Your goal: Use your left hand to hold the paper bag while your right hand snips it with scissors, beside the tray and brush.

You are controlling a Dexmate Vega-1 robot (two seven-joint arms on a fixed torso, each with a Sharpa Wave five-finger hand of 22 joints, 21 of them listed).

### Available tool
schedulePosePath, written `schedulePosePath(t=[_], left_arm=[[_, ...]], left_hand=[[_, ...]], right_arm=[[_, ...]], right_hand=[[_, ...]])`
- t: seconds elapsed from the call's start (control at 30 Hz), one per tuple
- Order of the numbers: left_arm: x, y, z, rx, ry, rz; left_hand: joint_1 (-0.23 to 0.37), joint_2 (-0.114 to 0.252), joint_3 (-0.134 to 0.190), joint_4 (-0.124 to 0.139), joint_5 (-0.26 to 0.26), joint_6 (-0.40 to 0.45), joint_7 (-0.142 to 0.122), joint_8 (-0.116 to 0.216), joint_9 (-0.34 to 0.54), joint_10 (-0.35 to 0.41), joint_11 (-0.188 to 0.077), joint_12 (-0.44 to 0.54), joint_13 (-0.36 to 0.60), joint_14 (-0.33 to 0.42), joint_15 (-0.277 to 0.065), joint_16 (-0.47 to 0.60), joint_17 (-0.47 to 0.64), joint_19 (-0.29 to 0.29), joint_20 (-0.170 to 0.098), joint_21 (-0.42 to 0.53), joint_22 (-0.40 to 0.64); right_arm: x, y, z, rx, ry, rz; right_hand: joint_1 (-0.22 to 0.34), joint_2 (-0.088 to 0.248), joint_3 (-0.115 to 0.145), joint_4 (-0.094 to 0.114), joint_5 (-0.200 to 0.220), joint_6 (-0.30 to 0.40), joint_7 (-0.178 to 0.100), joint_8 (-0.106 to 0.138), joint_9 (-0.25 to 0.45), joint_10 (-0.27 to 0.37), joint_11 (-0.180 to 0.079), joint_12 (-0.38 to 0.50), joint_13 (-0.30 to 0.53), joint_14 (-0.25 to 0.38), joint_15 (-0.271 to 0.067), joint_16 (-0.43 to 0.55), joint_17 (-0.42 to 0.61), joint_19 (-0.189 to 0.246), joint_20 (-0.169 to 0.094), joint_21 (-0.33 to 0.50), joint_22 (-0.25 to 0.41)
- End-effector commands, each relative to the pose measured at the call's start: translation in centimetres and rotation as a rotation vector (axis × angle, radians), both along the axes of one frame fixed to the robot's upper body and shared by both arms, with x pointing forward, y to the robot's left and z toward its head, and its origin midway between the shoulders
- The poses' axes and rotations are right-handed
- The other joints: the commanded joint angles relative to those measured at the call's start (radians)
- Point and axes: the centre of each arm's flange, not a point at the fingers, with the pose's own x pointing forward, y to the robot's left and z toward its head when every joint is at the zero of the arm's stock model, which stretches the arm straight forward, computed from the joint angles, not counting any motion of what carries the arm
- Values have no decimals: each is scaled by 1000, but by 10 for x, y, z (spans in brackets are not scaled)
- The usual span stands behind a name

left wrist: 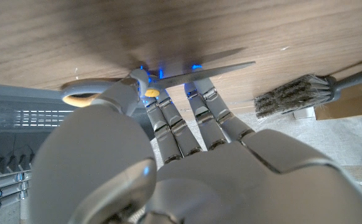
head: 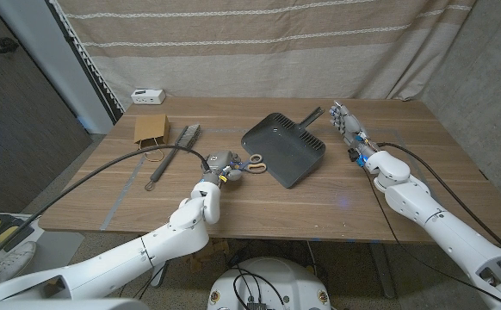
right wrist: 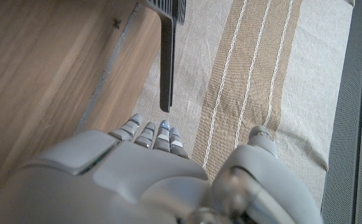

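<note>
**Left hand on the scissors, bag untouched**

The paper bag (head: 151, 129) lay near the far-left part of the worktop (head: 233, 202), with the brush (head: 171, 152) just beside it and the dark tray (head: 283, 148) toward the middle. No hand was on the bag, and it showed no cut, so by the look of things the snipping had not begun.

The left hand (head: 222, 167) held the scissors (head: 249, 164), just beside the tray's near-left edge. The task gives the scissors to the right hand, so the pictures and the task disagreed on that point. The right hand (head: 346, 120) stood at the far side of the worktop, right of the tray's handle, well apart from scissors and bag; its fingers looked loosely extended and held nothing.

Judged from this, nearly everything was left: the scissors to the right hand, the bag into the left, then the cut.

The left wrist view showed what the head view could not: the scissors' blades lay between the left hand's thumb and fingers (left wrist: 193, 118), off the wood, with a handle loop beside the thumb. How firmly they gripped the scissors could not be told. The right wrist view showed the tray's handle beyond the right hand's fingers (right wrist: 150, 134), not touching it.
</note>
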Motion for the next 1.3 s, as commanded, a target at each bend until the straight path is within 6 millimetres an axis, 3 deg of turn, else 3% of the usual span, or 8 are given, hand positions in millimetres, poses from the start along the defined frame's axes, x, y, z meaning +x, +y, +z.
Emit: schedulePosePath(t=[0.03,0.27,0.5,0.57,0.63,0.8,1.1,1.3], left_arm=[[9,-2,-15,0,206,-77],[10,-4,-17,-21,196,-128],[6,3,-16,-114,117,-191],[5,10,-16,-216,91,-243],[5,12,-16,-252,64,-266],[5,18,-14,-363,72,-323],[5,27,-14,-548,86,-424],[-8,29,-10,-577,-45,-399]], left_hand=[[-183,203,30,54,3,-154,26,124,816,118,34,248,682,516,-124,115,758,1,-56,50,56],[-206,215,2,97,1,-273,25,153,961,134,40,411,832,499,-114,445,1192,23,-73,103,180],[-166,205,51,59,-5,-237,-2,185,950,227,43,647,835,615,-109,729,1206,212,-101,309,305],[-164,204,101,56,-4,-209,2,193,935,236,44,722,834,642,-109,791,1204,311,-103,342,392],[-213,191,191,108,-2,-131,41,163,846,222,48,825,833,645,-108,871,1203,341,-102,336,549],[-265,197,271,179,0,-136,43,159,860,167,51,945,832,629,-109,958,1202,425,-103,344,810],[-275,210,271,207,-8,-167,31,184,909,172,46,1015,833,633,-112,989,1179,509,-103,325,954],[-268,202,251,184,-15,-125,15,195,890,224,43,1031,833,654,-109,1005,1178,512,-105,298,935]], right_arm=[[0,-2,0,8,-3,2],[0,-5,2,8,-6,-1],[0,-6,2,12,-5,-3],[0,-6,2,8,-7,-4],[0,-6,2,11,-6,-5],[-1,-6,3,16,-6,-11],[-2,-4,4,14,-7,-13],[-2,-4,5,7,-12,-12]], right_hand=[[7,8,-1,-5,4,-2,0,2,5,0,-2,-3,6,-9,-11,1,3,2,0,-3,6],[7,8,-2,-5,3,-2,-1,2,5,0,-3,-3,6,-9,-12,1,3,3,1,-5,6],[8,10,-3,-6,3,-2,-1,2,5,0,-3,-3,6,-9,-12,1,3,5,2,-7,6],[8,10,-3,-6,2,-2,-1,1,5,1,-3,-3,6,-9,-13,1,3,5,2,-8,6],[9,11,-3,-6,2,-2,-1,1,5,1,-3,-3,6,-8,-13,1,3,6,2,-8,6],[10,12,-3,-6,2,-2,-1,2,5,0,-4,-3,6,-9,-12,1,3,8,1,-9,6],[12,14,-3,-7,2,-3,-2,2,5,0,-4,-4,6,-10,-12,1,3,9,2,-11,6],[13,16,-3,-7,2,-4,-3,1,5,0,-4,-4,6,-9,-12,1,3,11,1,-12,6]])
